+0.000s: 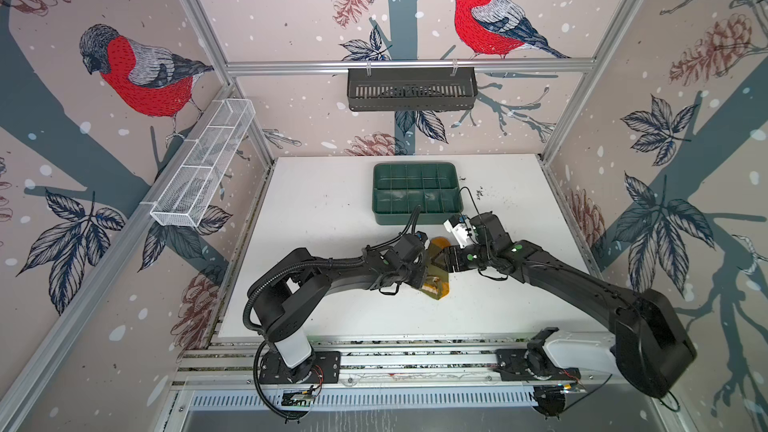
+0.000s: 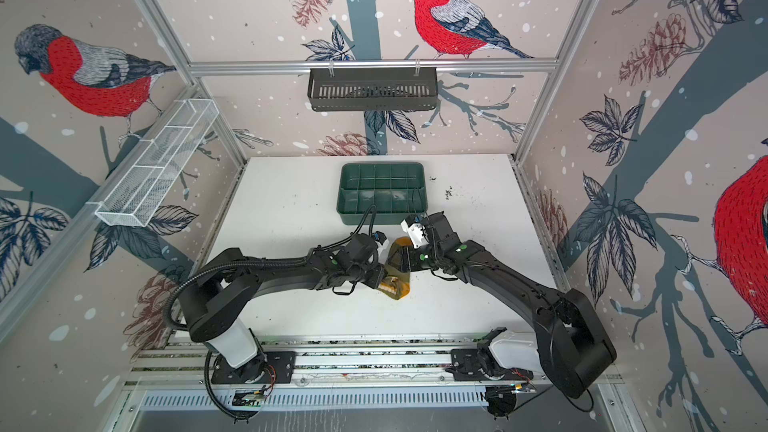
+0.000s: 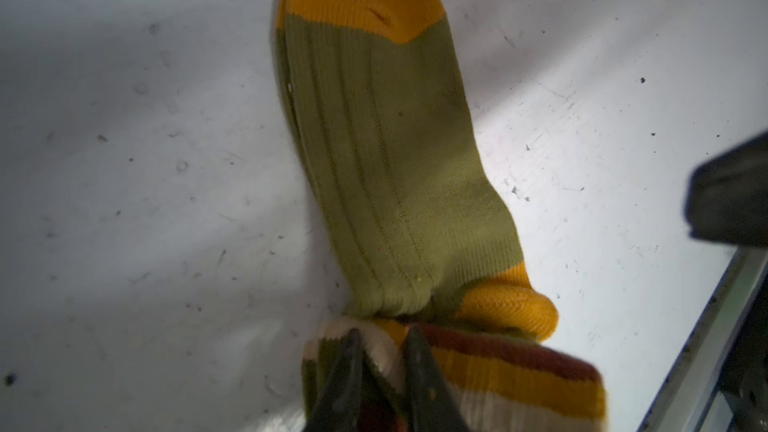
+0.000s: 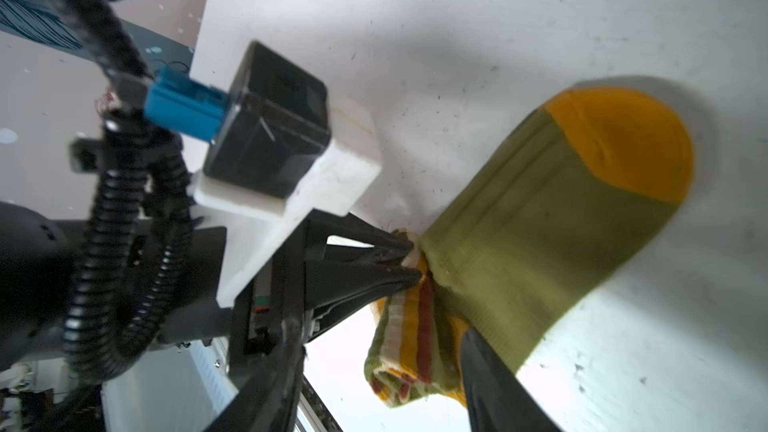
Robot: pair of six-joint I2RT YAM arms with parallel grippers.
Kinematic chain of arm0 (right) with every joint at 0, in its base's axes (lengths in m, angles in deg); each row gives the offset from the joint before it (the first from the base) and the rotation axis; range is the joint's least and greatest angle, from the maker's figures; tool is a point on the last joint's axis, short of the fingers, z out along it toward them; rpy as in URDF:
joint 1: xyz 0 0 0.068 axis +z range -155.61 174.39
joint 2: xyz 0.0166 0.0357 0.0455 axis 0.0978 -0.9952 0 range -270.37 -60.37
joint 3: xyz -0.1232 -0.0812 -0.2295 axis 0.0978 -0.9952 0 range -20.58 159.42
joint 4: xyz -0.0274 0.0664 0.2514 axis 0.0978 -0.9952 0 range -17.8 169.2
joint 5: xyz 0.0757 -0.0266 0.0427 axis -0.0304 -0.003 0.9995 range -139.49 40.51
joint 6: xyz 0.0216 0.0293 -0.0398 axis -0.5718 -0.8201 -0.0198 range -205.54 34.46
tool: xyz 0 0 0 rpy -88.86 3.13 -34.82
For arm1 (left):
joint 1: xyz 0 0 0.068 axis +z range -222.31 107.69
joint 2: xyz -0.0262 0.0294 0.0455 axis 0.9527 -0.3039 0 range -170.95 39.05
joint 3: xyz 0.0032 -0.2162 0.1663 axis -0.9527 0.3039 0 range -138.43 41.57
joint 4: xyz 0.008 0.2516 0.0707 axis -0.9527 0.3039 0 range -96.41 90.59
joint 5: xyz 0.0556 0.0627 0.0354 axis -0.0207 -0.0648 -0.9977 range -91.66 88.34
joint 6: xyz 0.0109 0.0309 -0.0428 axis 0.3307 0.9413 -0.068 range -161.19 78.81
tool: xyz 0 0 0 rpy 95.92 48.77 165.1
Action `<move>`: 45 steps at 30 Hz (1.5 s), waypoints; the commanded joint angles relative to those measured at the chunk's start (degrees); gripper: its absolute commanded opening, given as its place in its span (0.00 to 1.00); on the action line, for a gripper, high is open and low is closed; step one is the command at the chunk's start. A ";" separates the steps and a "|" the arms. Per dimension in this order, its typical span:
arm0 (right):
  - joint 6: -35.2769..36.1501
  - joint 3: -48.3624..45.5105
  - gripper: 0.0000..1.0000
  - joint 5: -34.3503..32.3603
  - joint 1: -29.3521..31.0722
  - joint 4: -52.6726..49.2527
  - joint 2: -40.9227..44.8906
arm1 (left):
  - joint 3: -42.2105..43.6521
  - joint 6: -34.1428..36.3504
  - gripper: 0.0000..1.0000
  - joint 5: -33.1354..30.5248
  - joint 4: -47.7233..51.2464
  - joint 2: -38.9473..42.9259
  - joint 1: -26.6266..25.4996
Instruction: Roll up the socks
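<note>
On the white bench (image 1: 332,209), left gripper (image 3: 382,338) jaws pinched the socks (image 3: 395,160) at the cuff; right gripper (image 4: 378,326) jaws stood spread above them.

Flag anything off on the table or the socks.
Dark crumbs lie scattered on the white table, right of the green tray. The roll of the socks looks lopsided: the orange heel bulges out beside the striped cuff that the left gripper pinches.

I see left arm (image 1: 332,274) and right arm (image 1: 582,284) black, white base links (image 1: 293,347), green wrist dots (image 1: 469,257), ribbed cable conduit (image 1: 253,297), blue camera plug (image 4: 183,112), left pincer (image 3: 383,333) slim, pointed.
</note>
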 commanded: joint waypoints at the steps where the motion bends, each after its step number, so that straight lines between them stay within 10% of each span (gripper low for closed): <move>1: 3.56 1.17 0.67 -6.84 3.37 -5.40 0.03 | -0.79 0.96 0.21 0.56 2.32 -0.49 -0.18; 13: 7.28 4.26 0.60 -22.83 14.06 -11.95 -2.64 | -1.79 1.00 0.21 1.70 2.10 -1.08 -0.18; 32: 8.07 4.02 0.57 -23.67 16.08 -7.94 -4.99 | -1.53 0.87 0.21 1.52 2.49 -0.23 -0.10; 45: 8.24 2.50 0.38 -20.24 16.16 -6.24 -6.13 | -1.13 0.91 0.21 2.69 1.79 0.13 0.48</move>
